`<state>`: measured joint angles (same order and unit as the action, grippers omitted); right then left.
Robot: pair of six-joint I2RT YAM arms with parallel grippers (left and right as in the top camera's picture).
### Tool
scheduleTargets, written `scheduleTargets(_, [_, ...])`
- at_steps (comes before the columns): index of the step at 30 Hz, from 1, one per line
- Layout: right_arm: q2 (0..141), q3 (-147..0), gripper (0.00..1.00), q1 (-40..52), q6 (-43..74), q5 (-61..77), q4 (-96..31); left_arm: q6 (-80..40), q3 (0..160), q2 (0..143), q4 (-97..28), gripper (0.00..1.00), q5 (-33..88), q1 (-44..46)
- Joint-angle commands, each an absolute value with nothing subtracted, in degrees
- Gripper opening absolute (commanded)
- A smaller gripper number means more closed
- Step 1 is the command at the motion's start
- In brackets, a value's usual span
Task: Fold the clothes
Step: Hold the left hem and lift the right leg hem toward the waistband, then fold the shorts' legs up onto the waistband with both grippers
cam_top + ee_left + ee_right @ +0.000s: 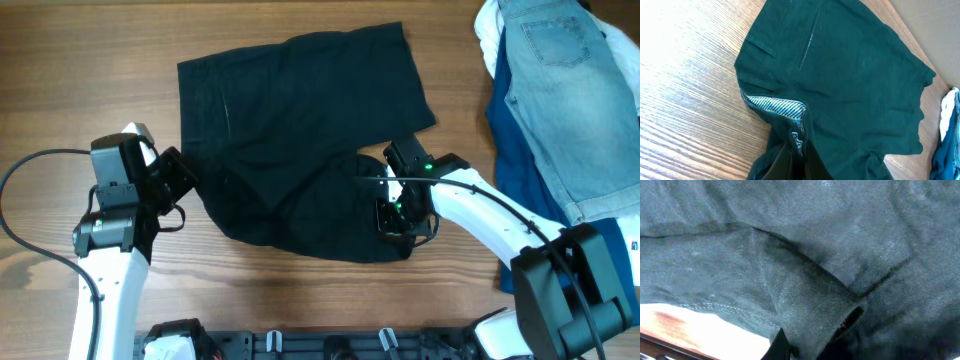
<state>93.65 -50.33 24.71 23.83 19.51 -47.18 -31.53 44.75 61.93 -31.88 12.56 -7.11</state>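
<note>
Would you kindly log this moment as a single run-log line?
stage: grasp for fold | left gripper: pinching shorts waistband | right gripper: pinching shorts near edge | denim garment: far right, untouched

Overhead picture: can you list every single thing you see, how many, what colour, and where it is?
black shorts: 1, black, middle of the table, lower part bunched up
denim garment: 1, light blue, far right corner, lying on top of another garment
dark-blue and white garment: 1, dark blue with white, under the denim at the right edge
table: 1, brown wood, beneath everything
black rail: 1, black, along the near edge
left gripper: 1, black on a white arm, pinching the shorts' left edge
right gripper: 1, black on a white arm, pinching the shorts' lower right part
</note>
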Motion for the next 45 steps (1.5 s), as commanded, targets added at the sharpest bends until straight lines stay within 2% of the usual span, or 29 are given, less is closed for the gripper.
scheduleTargets(1, [91.9, -51.7, 0.04, 22.9, 22.3, 20.1, -48.1, -30.4, 45.8, 61.8, -31.0, 0.04, 13.5, -7.2])
scheduleTargets(7, [77.7, -61.3, 0.04, 12.7, 17.0, 14.8, -58.4, -30.4, 45.9, 54.3, -30.4, 0.04, 13.5, -7.2])
scheduleTargets(11, [67.7, -66.7, 0.04, 5.6, 13.4, 14.7, -60.6, -30.4, 45.9, 47.4, -33.3, 0.04, 13.5, -7.2])
scheduleTargets(22, [55.4, -68.0, 0.04, 2.1, 12.1, 9.7, -63.8, -29.9, 48.9, 33.6, -51.0, 0.04, 13.3, -7.2])
scheduleTargets(26, [59.9, -68.0, 0.04, 2.1, 12.0, 8.7, -60.1, -30.0, 49.1, 33.9, -53.3, 0.04, 9.6, -7.2])
scheduleTargets(30, [72.4, -68.1, 0.04, 2.1, 11.5, 9.0, -48.1, -30.5, 49.1, 38.8, -48.9, 0.04, 3.2, -7.2])
scheduleTargets(35, [83.1, -68.1, 0.04, 2.1, 10.2, 9.0, -32.0, -30.4, 49.1, 49.4, -40.1, 0.04, 1.4, -7.2])
scheduleTargets(41, [94.5, -68.1, 0.04, 2.2, 10.3, 12.8, -16.0, -30.4, 49.1, 69.4, -22.3, 0.04, 1.7, -7.2])
scheduleTargets(45, [99.3, -68.1, 0.04, 2.3, 10.5, 15.5, -6.8, -30.4, 49.1, 75.2, -12.1, 0.04, 1.7, -7.2])
